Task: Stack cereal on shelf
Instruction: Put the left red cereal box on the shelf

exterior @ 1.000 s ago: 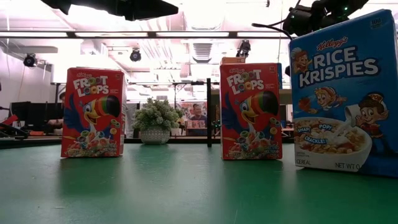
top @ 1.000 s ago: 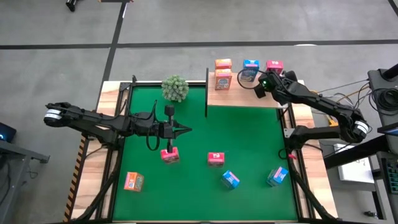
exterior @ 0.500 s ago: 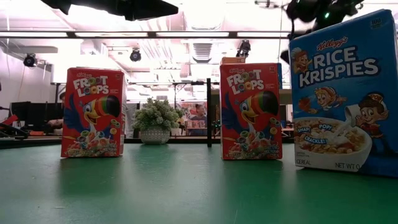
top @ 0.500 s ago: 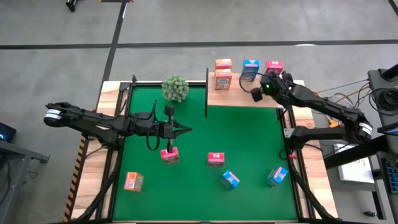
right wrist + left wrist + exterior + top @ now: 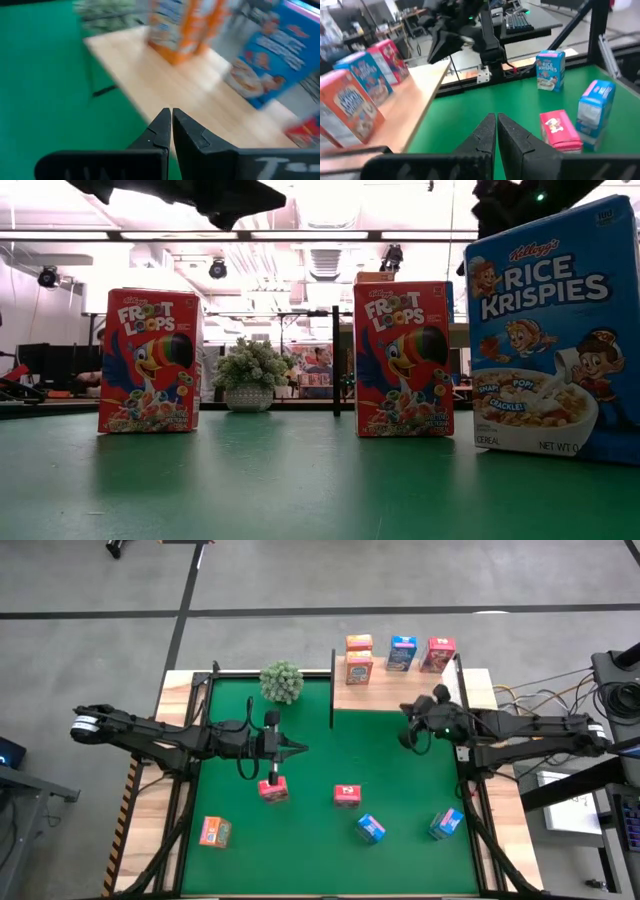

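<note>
We are seeing the right gripper (image 5: 405, 710) clenched and grasping nothing, its fingers (image 5: 165, 131) pressed together; it is hovering at the shelf's (image 5: 400, 698) front edge, above the mat (image 5: 400, 780). On the shelf, four boxes are standing along the far side: two orange boxes (image 5: 359, 660) at the post end, one behind the other, then a blue box (image 5: 402, 654), then a red box (image 5: 439, 653) nearest the right arm.

We are seeing the left gripper (image 5: 298, 749) likewise clenched and empty, its fingers (image 5: 496, 134) touching; it is hanging over the mat's middle, just beyond a red box (image 5: 273, 788) lying below the wrist. Farther out on the mat, a second red box (image 5: 347, 796) is sitting near the centre; two blue boxes (image 5: 370, 829) (image 5: 446, 823) are sitting toward the near right corner; an orange box (image 5: 214, 831) is sitting at the near left corner. The plant (image 5: 282, 681) is standing at the mat's far edge, beside the shelf's black post (image 5: 332, 690).
</note>
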